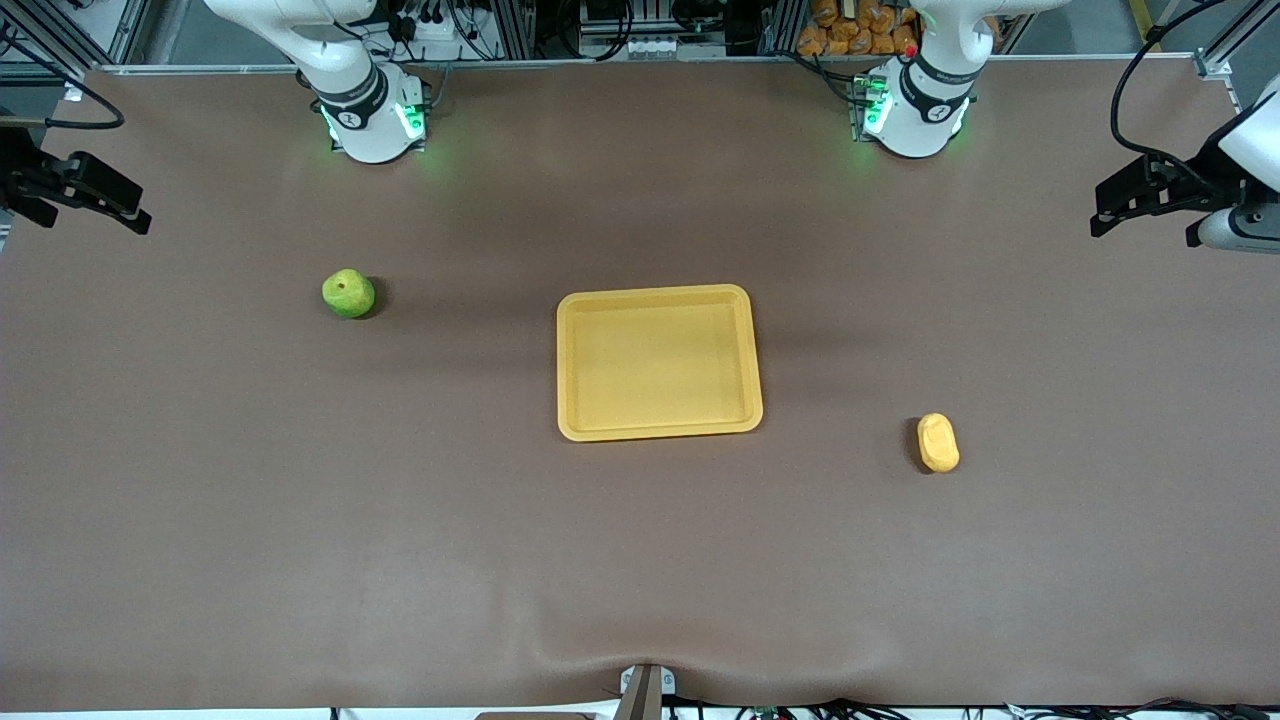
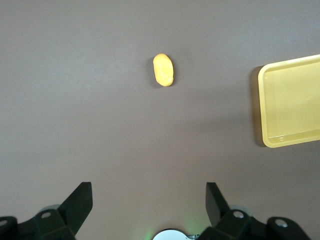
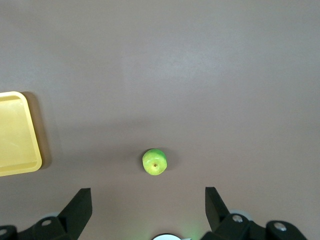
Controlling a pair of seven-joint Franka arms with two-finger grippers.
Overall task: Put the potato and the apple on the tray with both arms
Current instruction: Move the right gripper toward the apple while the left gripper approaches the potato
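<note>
Yellow-orange tray point(image 1: 658, 362) flat on the brown table point(image 1: 400, 500), midway between the two arm bases, nothing in it. Green apple point(image 1: 348, 293) on the cloth toward the right arm's end, well apart from the tray, stem dimple up, a little farther from the front camera than the tray's middle. Yellow-orange potato point(image 1: 938, 442) lying on its side toward the left arm's end, nearer to the front camera than the apple, also well apart from the tray. Left gripper point(image 2: 149, 200) up in the air over bare table at its own end, fingers spread wide, holding nothing. Right gripper point(image 3: 148, 202) likewise raised over bare table at its own end, fingers wide apart, empty. Both arms waiting.
</note>
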